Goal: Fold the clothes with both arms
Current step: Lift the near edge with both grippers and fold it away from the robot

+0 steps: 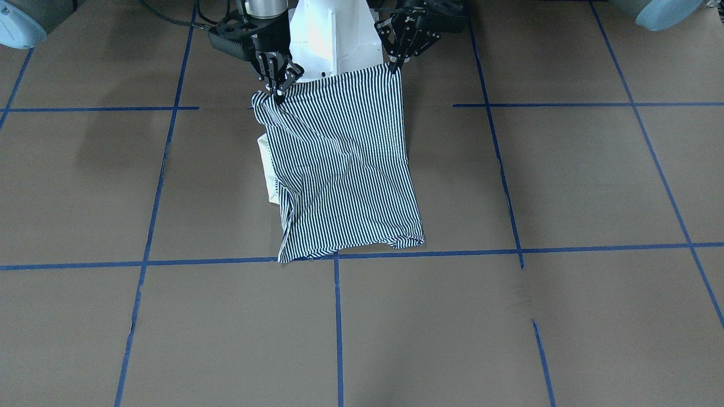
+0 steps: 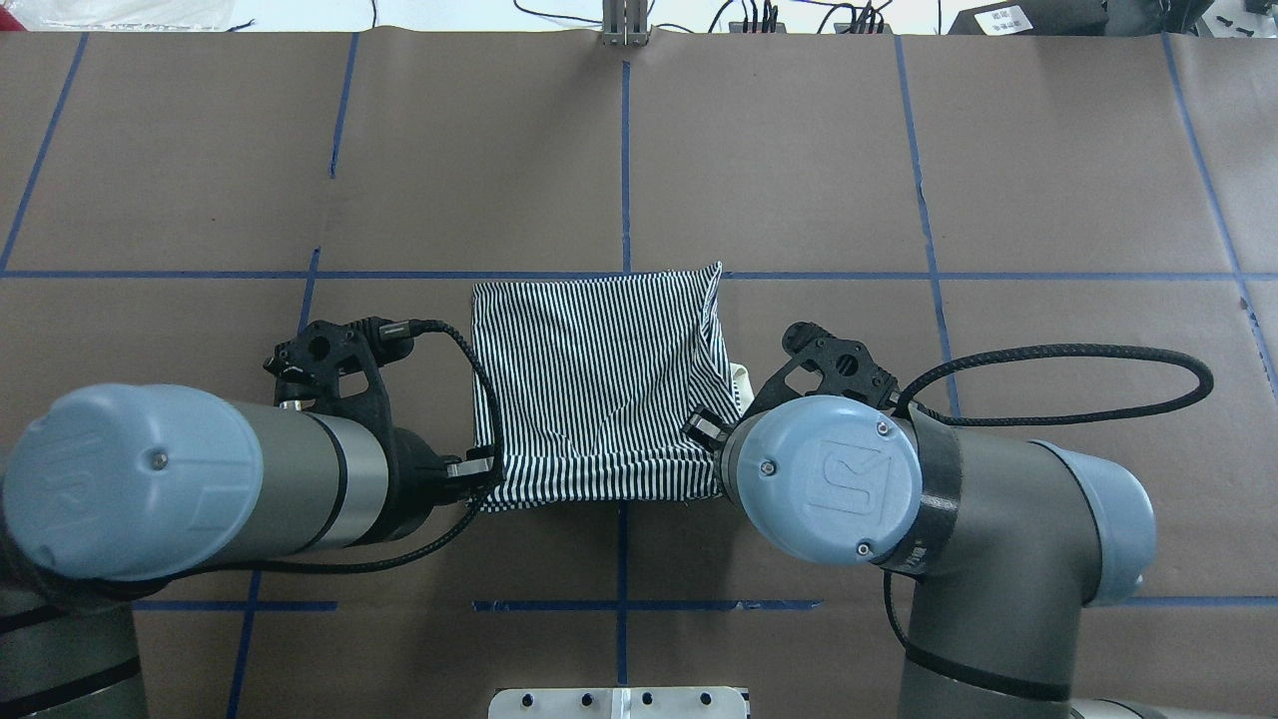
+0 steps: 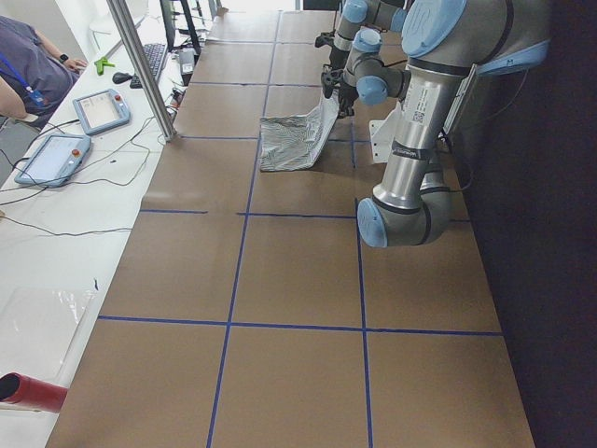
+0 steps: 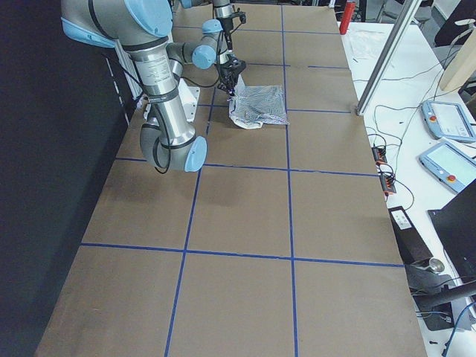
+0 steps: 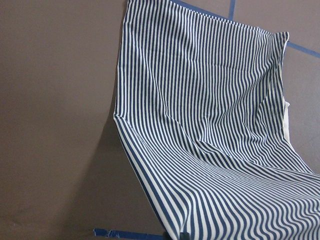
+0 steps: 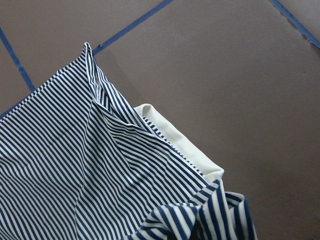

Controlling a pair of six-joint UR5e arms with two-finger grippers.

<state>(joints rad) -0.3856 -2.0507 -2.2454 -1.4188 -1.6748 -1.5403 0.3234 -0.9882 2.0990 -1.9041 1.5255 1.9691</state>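
Observation:
The navy-and-white striped polo shirt (image 1: 345, 169) is folded into a rough rectangle in the middle of the table (image 2: 599, 379). Its far edge rests on the brown surface and its near edge is lifted. My left gripper (image 1: 394, 66) is shut on one near corner (image 2: 477, 469). My right gripper (image 1: 279, 96) is shut on the other near corner (image 2: 704, 429), where the cloth bunches. The cream-white collar (image 6: 180, 145) sticks out from under the stripes on the right arm's side (image 2: 741, 379). The left wrist view shows the striped cloth (image 5: 210, 125) sloping down to the table.
The white pedestal base (image 1: 334, 34) stands just behind the lifted edge. Blue tape lines (image 2: 624, 150) grid the brown table. A metal post (image 3: 140, 65), teach pendants (image 3: 51, 154) and an operator (image 3: 28, 65) are along the far side bench.

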